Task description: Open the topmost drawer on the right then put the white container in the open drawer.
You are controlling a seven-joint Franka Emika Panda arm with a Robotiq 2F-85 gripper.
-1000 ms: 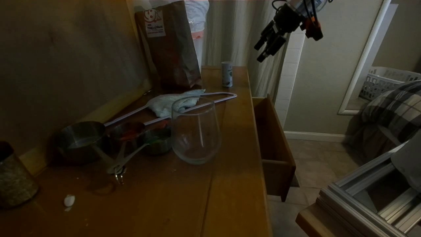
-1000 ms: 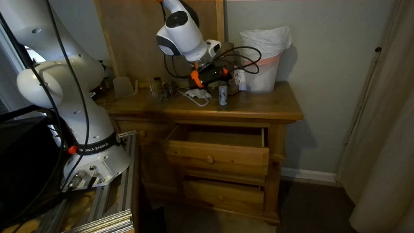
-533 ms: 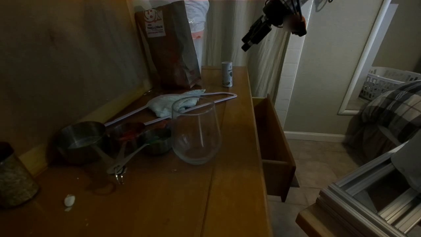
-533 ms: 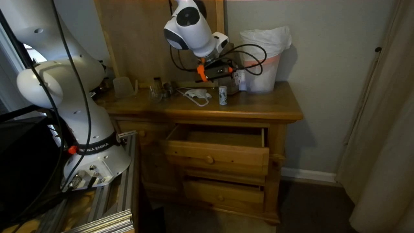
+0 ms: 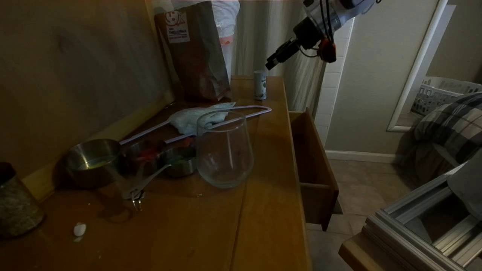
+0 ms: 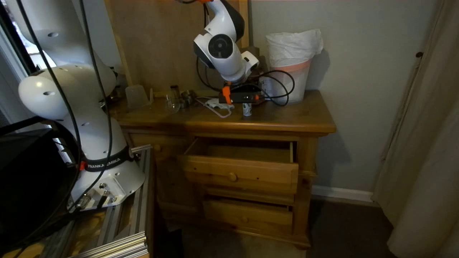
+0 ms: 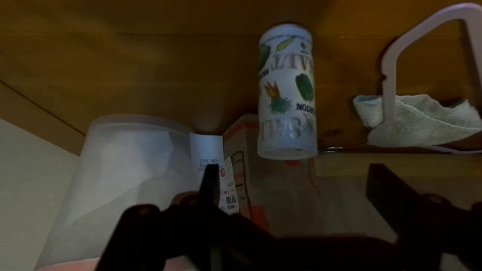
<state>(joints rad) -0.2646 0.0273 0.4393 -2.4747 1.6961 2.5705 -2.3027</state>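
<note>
In the wrist view the black two-fingered tool is spread wide, holding nothing, and the white cylindrical salt container shows just above the tool's gap in the frame, long axis running top to bottom; in an exterior view it stands upright on the brown wooden surface, below and slightly left of the tool, so the move probably goes down-left. Upside down in the wrist view the container reads "SALT" twice and "ORTON", presumably Morton, while the black round collar at lower left in an exterior view bears "FRANKA EMIKA", partly masked
</note>
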